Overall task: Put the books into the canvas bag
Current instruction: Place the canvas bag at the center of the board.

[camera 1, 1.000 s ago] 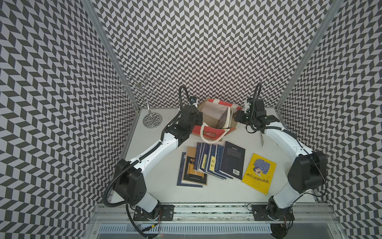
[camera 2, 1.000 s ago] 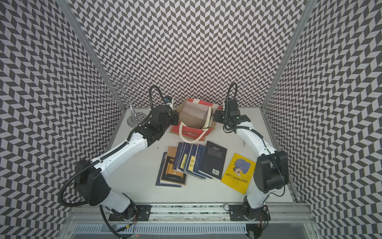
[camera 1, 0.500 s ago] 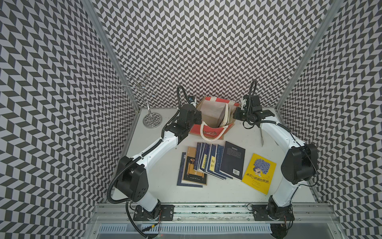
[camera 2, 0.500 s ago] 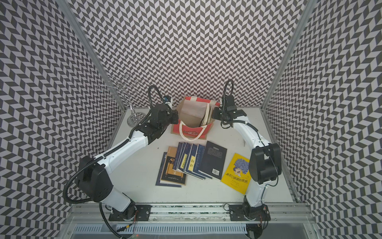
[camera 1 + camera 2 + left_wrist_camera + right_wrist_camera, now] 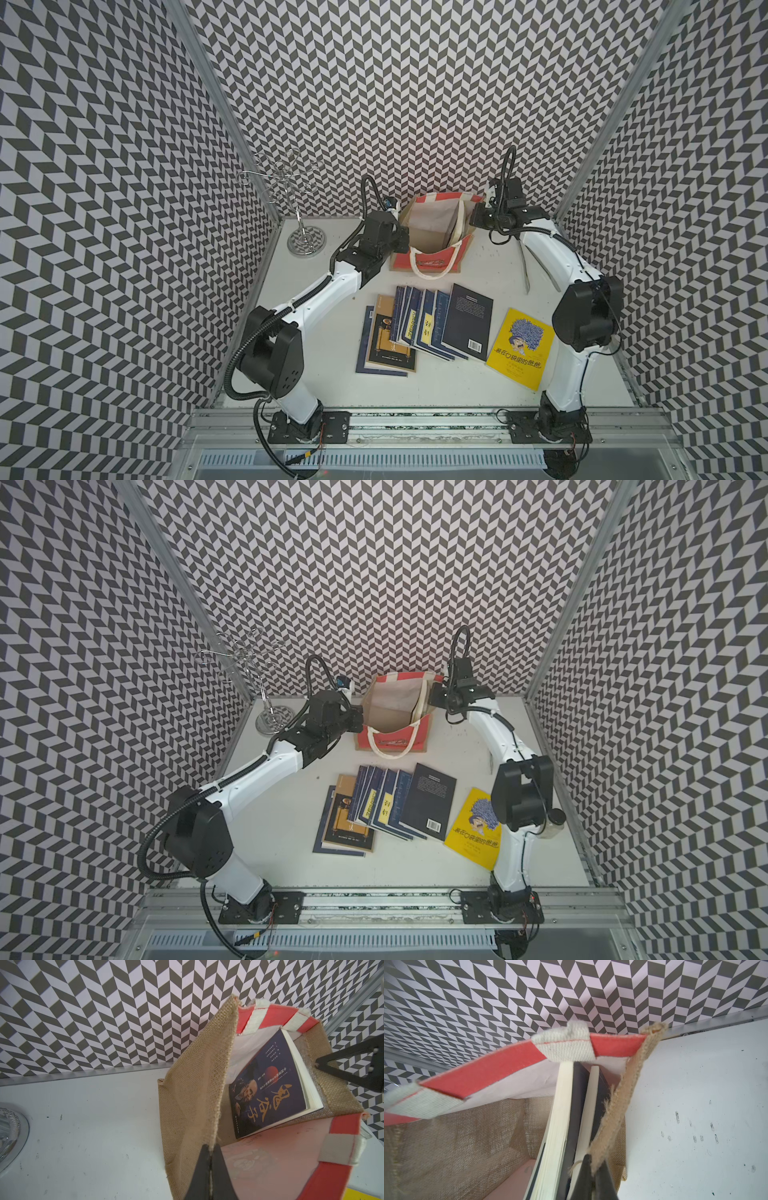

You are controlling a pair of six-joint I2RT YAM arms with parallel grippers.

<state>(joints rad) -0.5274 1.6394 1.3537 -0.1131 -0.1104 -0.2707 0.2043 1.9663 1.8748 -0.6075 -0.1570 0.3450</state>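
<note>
The canvas bag [image 5: 432, 259] stands open at the back middle of the table, seen in both top views. My left gripper [image 5: 211, 1150] is shut on its left jute side rim [image 5: 199, 1088]. My right gripper [image 5: 592, 1159] is shut on the right jute side rim [image 5: 618, 1109]. A navy book [image 5: 268, 1093] leans against the bag's right side inside; the right wrist view shows two books [image 5: 562, 1126] upright there. On the table in front lie a fan of navy books [image 5: 424, 328], a tan-and-black one [image 5: 390, 340], a dark one [image 5: 467, 320] and a yellow one [image 5: 519, 349].
A wire metal stand [image 5: 305, 237] is at the back left corner. A long thin metal strip [image 5: 524, 266] lies on the table under the right arm. Patterned walls close in on three sides; a metal rail [image 5: 415, 419] runs along the front.
My right gripper has moved in to the bag's right side rim and shut on it. The bag's mouth now stands squarer. The left gripper has kept its hold.
</note>
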